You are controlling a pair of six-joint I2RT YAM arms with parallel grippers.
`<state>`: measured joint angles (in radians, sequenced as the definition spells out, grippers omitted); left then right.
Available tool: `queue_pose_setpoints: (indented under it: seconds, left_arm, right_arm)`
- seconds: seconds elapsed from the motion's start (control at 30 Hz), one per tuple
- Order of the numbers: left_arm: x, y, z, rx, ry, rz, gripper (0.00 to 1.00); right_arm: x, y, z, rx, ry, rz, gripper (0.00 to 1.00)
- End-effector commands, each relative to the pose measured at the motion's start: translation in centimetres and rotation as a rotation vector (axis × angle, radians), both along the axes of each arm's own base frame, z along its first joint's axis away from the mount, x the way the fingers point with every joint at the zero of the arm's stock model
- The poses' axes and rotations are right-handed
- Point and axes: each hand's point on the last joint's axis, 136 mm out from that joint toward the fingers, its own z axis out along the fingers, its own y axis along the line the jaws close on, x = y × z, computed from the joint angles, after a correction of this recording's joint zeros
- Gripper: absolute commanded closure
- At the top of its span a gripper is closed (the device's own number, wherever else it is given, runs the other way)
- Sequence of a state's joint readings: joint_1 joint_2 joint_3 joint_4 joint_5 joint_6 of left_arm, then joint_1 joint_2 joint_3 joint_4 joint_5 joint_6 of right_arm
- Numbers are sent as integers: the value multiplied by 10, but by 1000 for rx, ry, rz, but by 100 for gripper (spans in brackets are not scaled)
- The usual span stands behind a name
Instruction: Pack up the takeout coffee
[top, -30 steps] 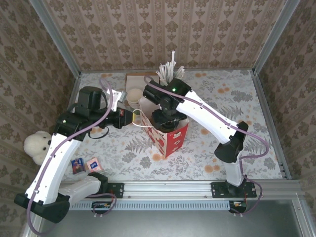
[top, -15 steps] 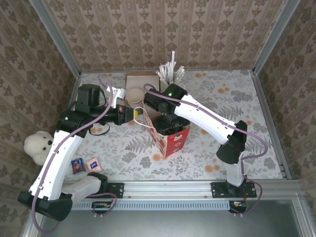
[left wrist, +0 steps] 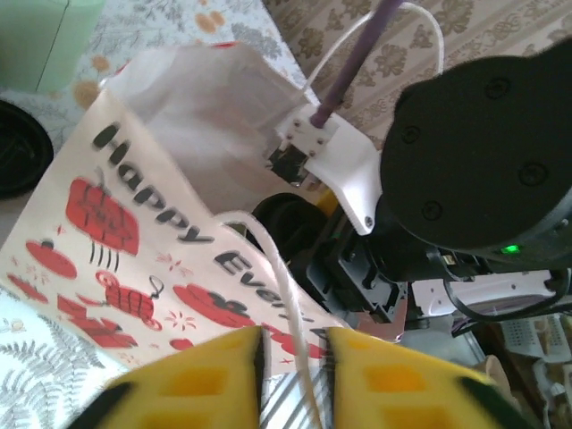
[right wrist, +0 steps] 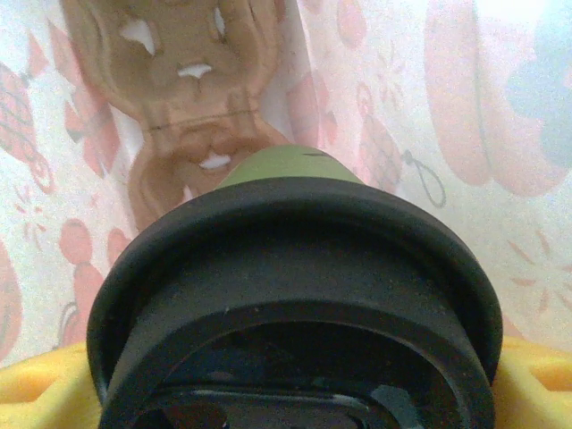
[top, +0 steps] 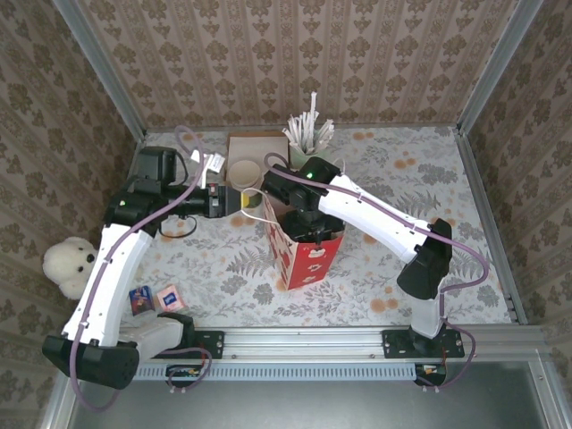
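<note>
The table (top: 429,179) carries one red and white bag (top: 308,259), standing open near its middle. The right arm (top: 375,210) reaches down into the bag's mouth from the right. The left arm (top: 112,268) stretches in from the bag's left.

Inside the bag, a brown carrier (right wrist: 179,80) lies on the floor. The cup (right wrist: 277,165) is also inside the bag, lid (right wrist: 295,268) up, over the near part of the carrier. Whether it touches the carrier I cannot tell.

The right gripper (right wrist: 286,398) is closed on the cup, a yellow finger (right wrist: 36,393) on either side just under the lid.

At the bag's left rim, the left gripper (left wrist: 293,362) has its jaws drawn nearly together with the white handle (left wrist: 286,268) running between them. Its jaws are opening, and the cord runs loose between them.

I judge the task most of the way done: the cup is within the bag. What remains is to seat it in a well of the carrier, let go, lift the right arm clear, and drop the handle.
</note>
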<state>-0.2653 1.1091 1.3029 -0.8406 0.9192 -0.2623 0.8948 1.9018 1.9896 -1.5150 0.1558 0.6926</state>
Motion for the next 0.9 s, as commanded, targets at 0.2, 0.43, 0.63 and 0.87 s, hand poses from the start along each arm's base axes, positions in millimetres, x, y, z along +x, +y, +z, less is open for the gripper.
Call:
queue_pose_setpoints:
  seconds: [0.2, 0.43, 0.63, 0.87]
  left_arm:
    - [70, 62, 26, 208, -294, 311, 23]
    - [100, 10, 22, 222, -442, 23, 24]
    - [100, -23, -4, 340, -529, -202, 18]
    - [100, -43, -36, 350, -436, -425, 17]
  right_arm:
    - [0, 27, 8, 99, -27, 41, 29]
    - [0, 34, 7, 120, -28, 44, 29]
    - [2, 35, 7, 119, -48, 42, 28]
    - [2, 36, 6, 125, -61, 35, 28]
